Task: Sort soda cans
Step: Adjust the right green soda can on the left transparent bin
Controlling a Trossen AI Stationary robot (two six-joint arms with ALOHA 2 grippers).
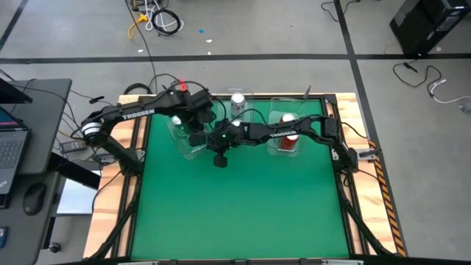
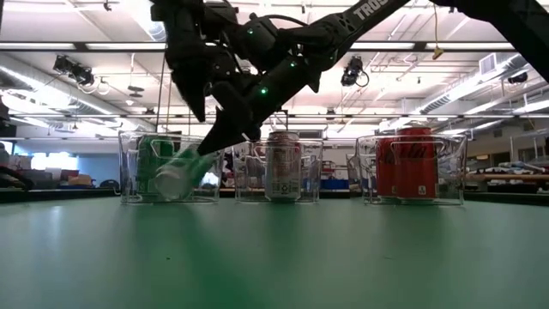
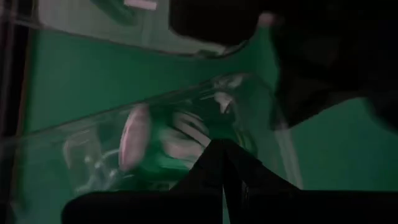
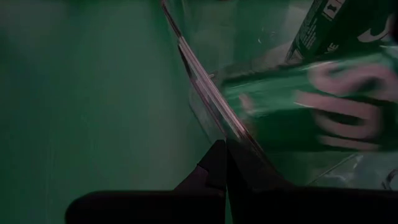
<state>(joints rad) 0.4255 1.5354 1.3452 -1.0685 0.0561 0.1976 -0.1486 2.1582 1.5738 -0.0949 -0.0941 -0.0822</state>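
I am holding my left gripper (image 1: 193, 138) at about 11 o'clock on the green surface (image 1: 243, 213), over the leftmost clear tray (image 2: 129, 176), with its fingers pressed fully together and gripping nothing. My right gripper (image 1: 219, 158) is reaching across from 2 o'clock to just beside that same tray, its fingers likewise closed tight and empty.

Inside the leftmost tray, one green can (image 2: 180, 174) is lying tilted, its silver top facing the front, while a second green can (image 2: 153, 154) is standing upright behind it. A silver can (image 2: 282, 165) is standing upright in the middle tray (image 2: 243, 172) at 12 o'clock. A red can (image 2: 413, 163) is standing upright in the right tray (image 2: 455, 167) at 1 o'clock. Whether another can is standing behind it, I cannot tell.
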